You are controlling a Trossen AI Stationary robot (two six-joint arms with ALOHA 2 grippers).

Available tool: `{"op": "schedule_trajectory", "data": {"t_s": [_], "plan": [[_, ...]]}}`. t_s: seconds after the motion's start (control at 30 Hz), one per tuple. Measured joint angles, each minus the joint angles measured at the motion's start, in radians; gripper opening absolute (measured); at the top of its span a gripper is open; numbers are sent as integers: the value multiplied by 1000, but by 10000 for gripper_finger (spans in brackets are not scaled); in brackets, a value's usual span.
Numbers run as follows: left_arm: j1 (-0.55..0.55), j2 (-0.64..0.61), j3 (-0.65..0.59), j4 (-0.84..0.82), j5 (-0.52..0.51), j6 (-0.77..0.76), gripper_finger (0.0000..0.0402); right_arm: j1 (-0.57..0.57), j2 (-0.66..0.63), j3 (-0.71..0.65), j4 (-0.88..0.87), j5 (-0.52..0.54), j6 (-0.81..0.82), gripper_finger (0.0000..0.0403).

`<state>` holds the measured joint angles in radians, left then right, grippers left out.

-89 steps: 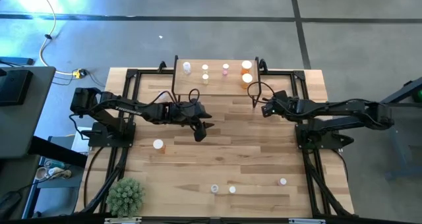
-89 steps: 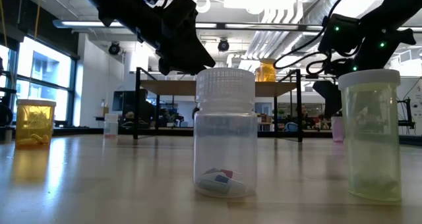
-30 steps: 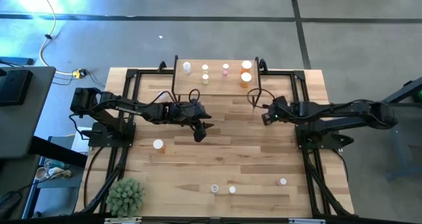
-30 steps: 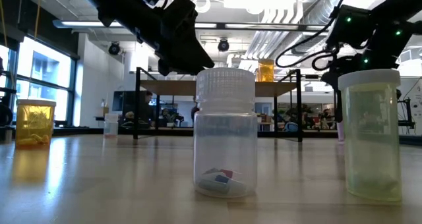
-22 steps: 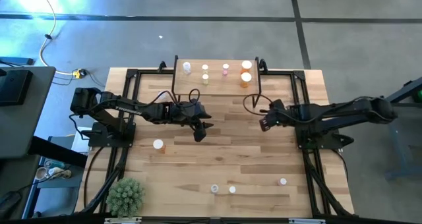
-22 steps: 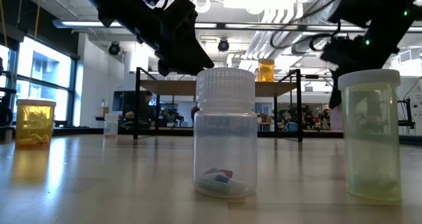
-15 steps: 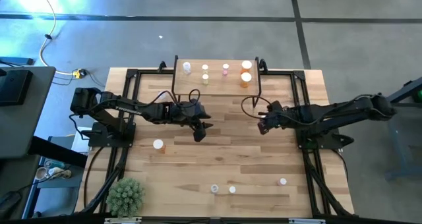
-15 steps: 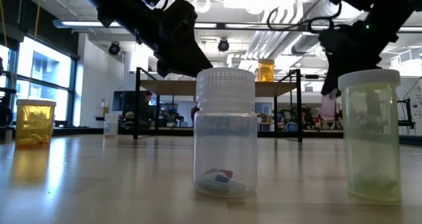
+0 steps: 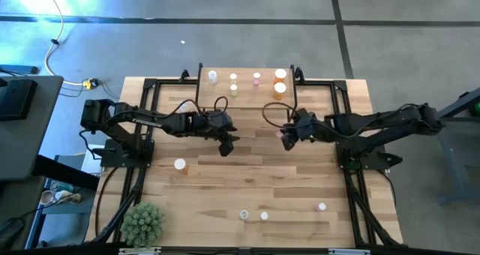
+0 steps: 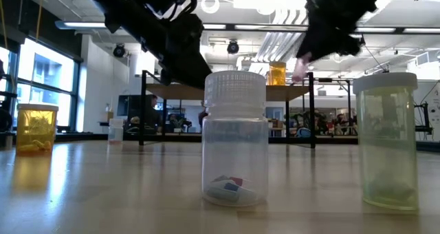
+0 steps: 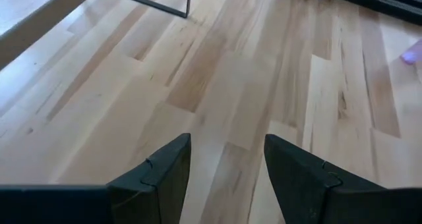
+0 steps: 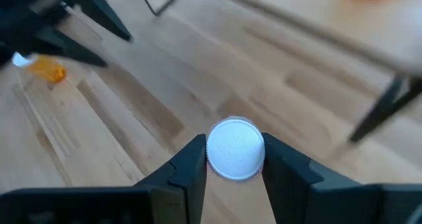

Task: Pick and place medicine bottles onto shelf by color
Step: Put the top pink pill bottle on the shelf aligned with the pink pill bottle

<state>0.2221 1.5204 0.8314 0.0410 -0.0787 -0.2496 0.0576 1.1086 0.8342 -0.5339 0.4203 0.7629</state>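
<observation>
The held bottle (image 12: pixel 235 149) hides below its cap.

Two dark jointed arms with looping black cables.

Worktop (image 9: pixel 247 172): light wood planks w/ darker streaks, black frame rails at sides. Shelf (image 9: pixel 247 92): pale wood top, thin black legs. On shelf, L to R: bluish-clear bottle (image 9: pixel 213 77), two pale yellow (image 9: pixel 233 83), pink (image 9: pixel 256 78), two orange (image 9: pixel 280 81), all w/ white caps. On worktop: orange bottle w/ white cap (image 9: pixel 180 164), clear bottle (image 9: pixel 244 214) w/ sth red/blue inside per low view, yellowish one (image 9: pixel 264 216), pink one (image 9: pixel 322 207). Both arms dark/black. Right tool (image 12: pixel 235 159): black fingers around pink bottle (image 9: pixel 288 139), cap white w/ ribbed rim. Left tool (image 11: pixel 225 168): black. Green spiky plant (image 9: pixel 142 223) at worktop corner. Floor grey; blue glare upper left.
</observation>
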Motion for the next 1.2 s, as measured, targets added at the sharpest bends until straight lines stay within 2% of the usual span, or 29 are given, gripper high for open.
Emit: {"op": "schedule_trajectory", "data": {"t_s": [0.2,0.33,0.47,0.77,0.87,0.97,1.2], "plan": [[1,0,0,-11,-1,51,184,-109,89,174,-30,-11,-148,118],[1,0,0,-22,1,43,184,-172,139,287,-33,-61,-262,118],[1,0,0,-22,35,43,184,-234,195,389,-45,-73,-371,118],[1,0,0,-14,43,43,184,-368,364,589,-117,-124,-504,118],[1,0,0,-14,42,43,184,-394,427,630,-140,-134,-533,118],[1,0,4,-15,42,43,184,-415,479,650,-143,-188,-554,118],[1,0,13,-14,42,66,184,-440,547,657,-152,-237,-585,118]]}}
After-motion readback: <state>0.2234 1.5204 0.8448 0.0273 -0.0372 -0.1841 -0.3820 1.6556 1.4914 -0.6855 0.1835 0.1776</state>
